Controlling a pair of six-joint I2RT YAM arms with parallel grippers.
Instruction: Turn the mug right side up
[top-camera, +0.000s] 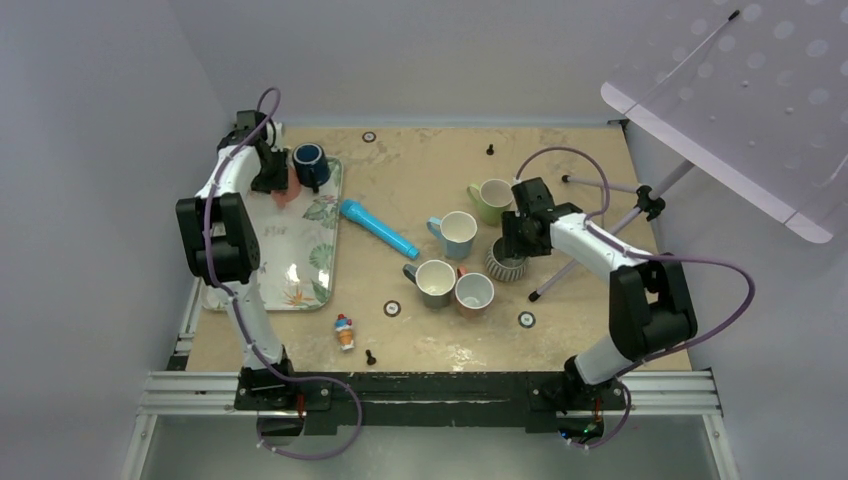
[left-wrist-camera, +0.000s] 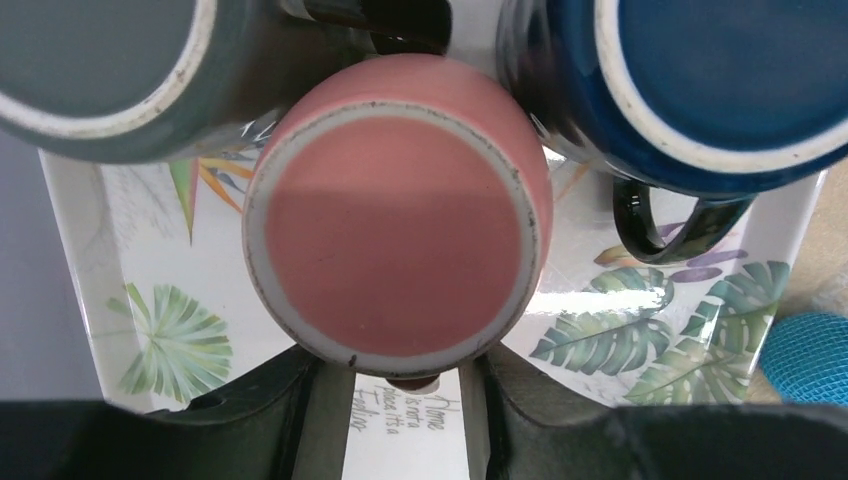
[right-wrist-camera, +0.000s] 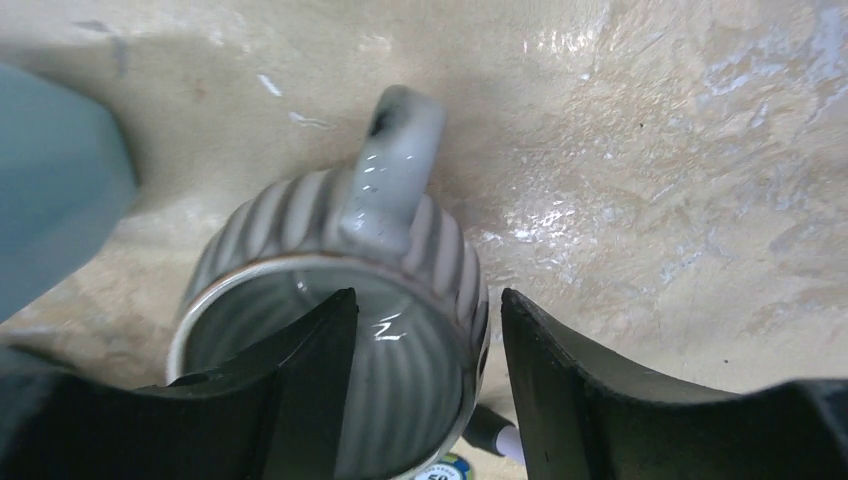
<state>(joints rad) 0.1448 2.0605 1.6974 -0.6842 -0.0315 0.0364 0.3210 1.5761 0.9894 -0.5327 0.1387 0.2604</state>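
**A:** Two arms, two different jobs by the look of it. Start near: what's the right one doing?

**B:** Past the toy figure (top-camera: 344, 331) and the tan mug (top-camera: 474, 293), the right gripper (right-wrist-camera: 428, 310) sits over the striped mug (right-wrist-camera: 290, 235) on the bare table. That mug stands mouth up, its handle pointing away from the wrist. One finger hangs inside it and the other outside the wall. The jaws are well apart and pinch nothing.

**A:** So that one needs nothing more?

**B:** No, its job there isn't done. There's also work at the far left, on the tray (left-wrist-camera: 640, 330). The pink mug (left-wrist-camera: 395, 225) stands there bottom up, close between a grey mug (left-wrist-camera: 100, 70) and a blue mug (left-wrist-camera: 720, 70), both also showing their bases.

**A:** And the left gripper (left-wrist-camera: 395, 400)?

**B:** It's down at the pink mug's near side, fingers about half closed. A dark red nub, probably the handle, shows between them with tray visible on both sides. I can see no hold on it yet.

**A:** Step in hand, then?

**B:** Getting a grip on the pink mug. The next move calls for closing firmly and lifting clear of the two close neighbours. After that comes letting go, with the mug still bottom up on the tray. A slip during the lift is the risk.
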